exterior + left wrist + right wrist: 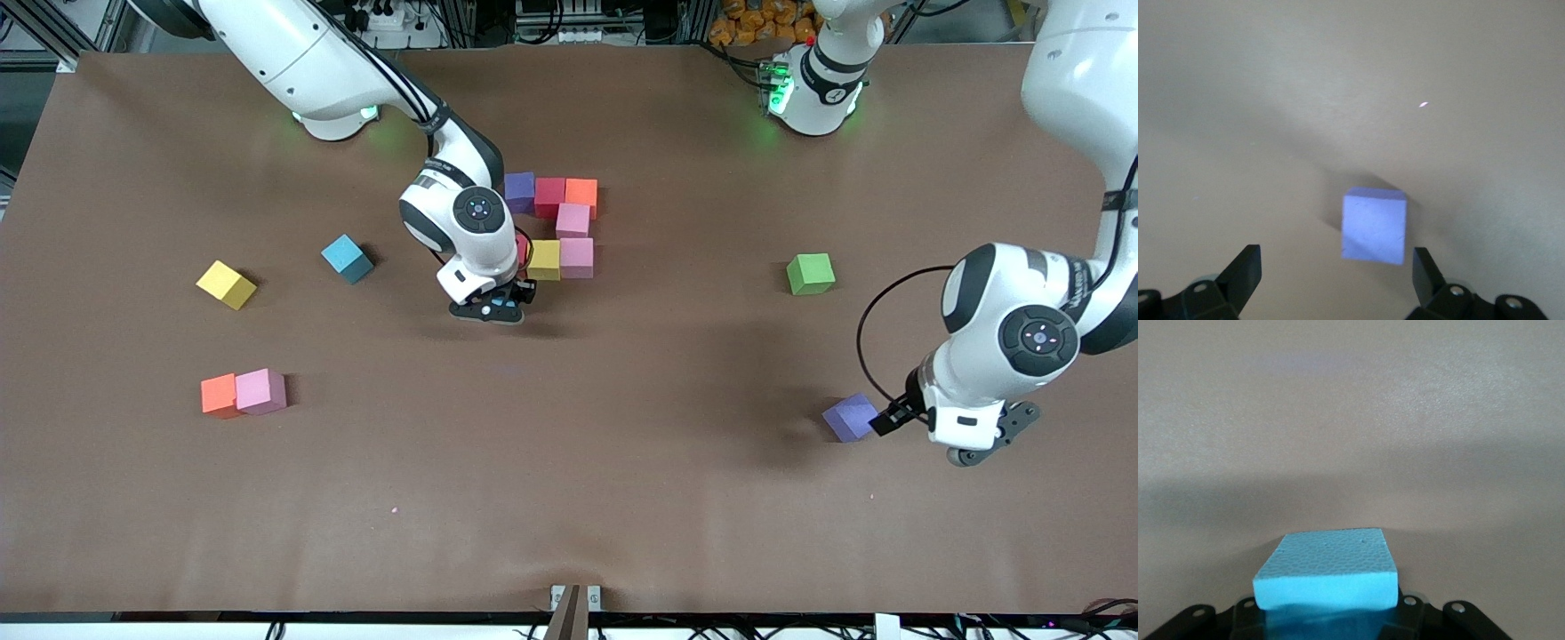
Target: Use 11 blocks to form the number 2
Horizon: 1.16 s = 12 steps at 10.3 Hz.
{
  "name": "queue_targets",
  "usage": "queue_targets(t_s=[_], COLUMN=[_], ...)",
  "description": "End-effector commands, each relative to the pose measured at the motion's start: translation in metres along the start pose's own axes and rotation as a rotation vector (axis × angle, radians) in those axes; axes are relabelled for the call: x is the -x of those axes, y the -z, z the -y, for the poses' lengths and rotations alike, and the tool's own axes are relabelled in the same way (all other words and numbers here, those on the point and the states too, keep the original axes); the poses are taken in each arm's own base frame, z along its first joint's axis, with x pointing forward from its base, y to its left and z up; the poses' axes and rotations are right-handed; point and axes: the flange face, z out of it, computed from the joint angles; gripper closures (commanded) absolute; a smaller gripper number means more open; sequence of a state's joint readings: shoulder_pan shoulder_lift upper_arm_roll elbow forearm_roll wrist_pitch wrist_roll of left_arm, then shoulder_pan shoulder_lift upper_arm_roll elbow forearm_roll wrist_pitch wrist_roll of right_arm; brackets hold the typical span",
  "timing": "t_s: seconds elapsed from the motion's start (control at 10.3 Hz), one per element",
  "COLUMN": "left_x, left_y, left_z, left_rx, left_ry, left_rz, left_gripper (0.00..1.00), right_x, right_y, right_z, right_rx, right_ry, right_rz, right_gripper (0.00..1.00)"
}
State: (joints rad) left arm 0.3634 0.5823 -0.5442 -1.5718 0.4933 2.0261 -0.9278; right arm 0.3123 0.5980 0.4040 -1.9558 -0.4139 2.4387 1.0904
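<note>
a small matte light-blue cube [1327,568] is held by the right gripper [494,307] beside the unfinished number 2 [562,227]; neighbouring cubes could be nudged if it is lowered askew. the left gripper [1336,277] hangs wide over a purple cube [1375,225].

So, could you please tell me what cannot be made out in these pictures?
- Front view: the right arm covers most of a red block beside the yellow block.
- Front view: the right hand hides nearly all of its held blue block.
- Left wrist view: the left hand is cut off by the edge.
</note>
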Motion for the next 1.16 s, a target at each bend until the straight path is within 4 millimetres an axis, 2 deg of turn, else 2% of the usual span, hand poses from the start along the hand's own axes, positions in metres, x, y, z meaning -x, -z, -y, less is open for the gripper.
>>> queue_targets(t_s=[0.0,0.1,0.19,0.39,0.48,0.58,0.77,0.97,1.06], left_x=[0.002,0.004,0.013,0.043,0.042,0.052,0.058,0.068,0.077], left_y=[0.012,0.019,0.022,0.028,0.035,0.041,0.061,0.081,0.092], left_z=[0.018,0.022,0.036,0.045,0.057,0.055,0.070,0.078,0.071], left_rx=[-0.041,-0.043,-0.063,-0.042,-0.046,-0.039,0.003,0.023,0.024], left_ry=[-0.011,-0.012,-0.039,-0.084,-0.100,-0.135,-0.199,-0.231,-0.250], left_rz=[-0.019,-0.027,-0.022,-0.010,-0.012,0.001,0.023,0.019,0.008], left_gripper=[0.00,0.00,0.00,0.00,0.00,0.00,0.00,0.00,0.00], right_x=[0.011,0.011,0.013,0.018,0.020,0.023,0.025,0.025,0.024], right_y=[-0.011,-0.011,-0.011,-0.008,-0.008,-0.009,-0.011,-0.013,-0.014], right_z=[0.007,0.007,0.009,0.013,0.014,0.015,0.015,0.013,0.012], right_rx=[0.009,0.008,0.006,0.003,0.003,0.002,0.005,0.010,0.013], right_ry=[-0.011,-0.012,-0.011,-0.017,-0.020,-0.014,-0.004,0.009,0.010], right_rz=[0.024,0.024,0.026,0.031,0.033,0.036,0.035,0.038,0.037], right_gripper=[0.79,0.79,0.79,0.79,0.79,0.79,0.79,0.79,0.79])
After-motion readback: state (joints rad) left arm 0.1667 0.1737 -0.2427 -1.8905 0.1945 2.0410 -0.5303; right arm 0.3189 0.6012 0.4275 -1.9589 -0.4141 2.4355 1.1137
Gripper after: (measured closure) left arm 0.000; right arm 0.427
